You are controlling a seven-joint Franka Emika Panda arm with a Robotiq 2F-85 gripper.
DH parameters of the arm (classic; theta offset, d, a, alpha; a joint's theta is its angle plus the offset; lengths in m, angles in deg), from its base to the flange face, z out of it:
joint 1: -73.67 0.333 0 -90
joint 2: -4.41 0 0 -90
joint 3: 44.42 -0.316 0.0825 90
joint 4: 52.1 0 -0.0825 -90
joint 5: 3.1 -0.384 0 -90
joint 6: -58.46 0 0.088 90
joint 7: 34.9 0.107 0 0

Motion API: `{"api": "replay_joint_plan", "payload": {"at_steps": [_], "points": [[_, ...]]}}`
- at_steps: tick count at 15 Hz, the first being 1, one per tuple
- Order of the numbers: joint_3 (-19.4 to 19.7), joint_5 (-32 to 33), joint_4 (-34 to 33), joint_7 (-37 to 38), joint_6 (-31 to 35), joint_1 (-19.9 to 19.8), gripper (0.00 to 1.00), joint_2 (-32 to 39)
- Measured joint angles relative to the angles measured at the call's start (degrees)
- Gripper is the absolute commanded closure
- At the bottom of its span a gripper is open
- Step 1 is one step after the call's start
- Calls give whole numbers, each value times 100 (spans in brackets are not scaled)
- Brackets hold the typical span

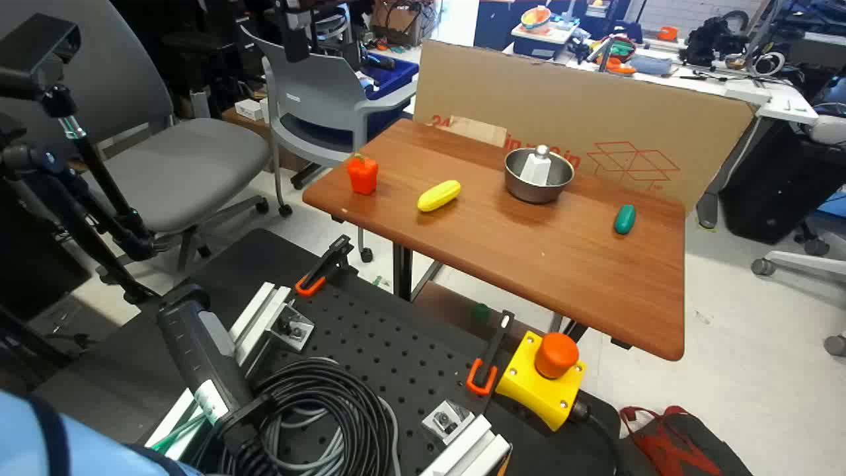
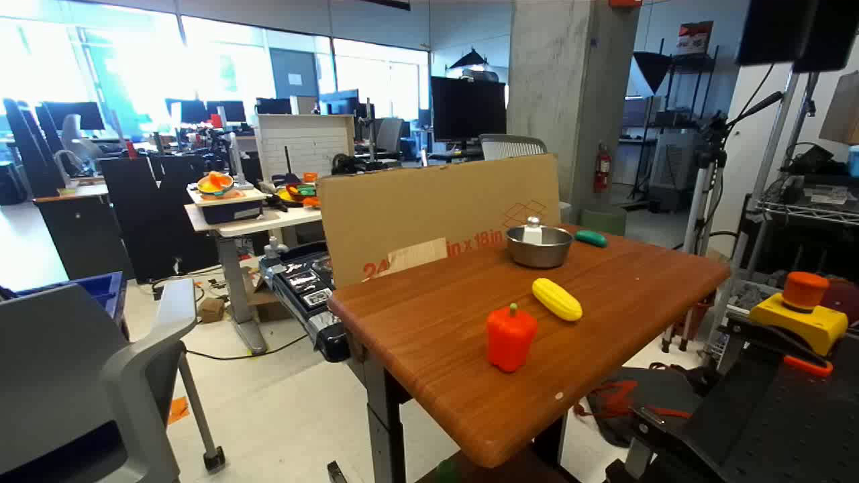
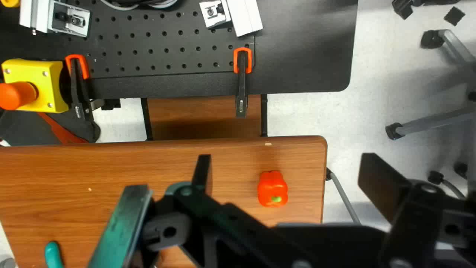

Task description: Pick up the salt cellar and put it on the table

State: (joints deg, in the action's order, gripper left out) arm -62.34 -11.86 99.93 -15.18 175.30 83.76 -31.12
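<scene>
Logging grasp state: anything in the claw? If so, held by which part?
Nothing held. The claw is open in the wrist view; the salt cellar is in the steel bowl in both exterior views.

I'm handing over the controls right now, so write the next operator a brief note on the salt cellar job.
End effector: open, holding nothing; in the wrist view the red bell pepper shows in the gap, down on the table.
Salt cellar: inside the steel bowl, its knobbed top above the rim in both exterior views. The bowl sits on the table.
Done: no part of the transfer; the salt cellar is ungrasped.
Left: grasp it, lift it clear of the bowl, set it on the tabletop, release.
</scene>
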Motion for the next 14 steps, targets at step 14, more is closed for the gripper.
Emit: {"api": "replay_joint_plan", "payload": {"at_steps": [14], "points": [[59,40,-25,0,71,-75,0,36]]}}
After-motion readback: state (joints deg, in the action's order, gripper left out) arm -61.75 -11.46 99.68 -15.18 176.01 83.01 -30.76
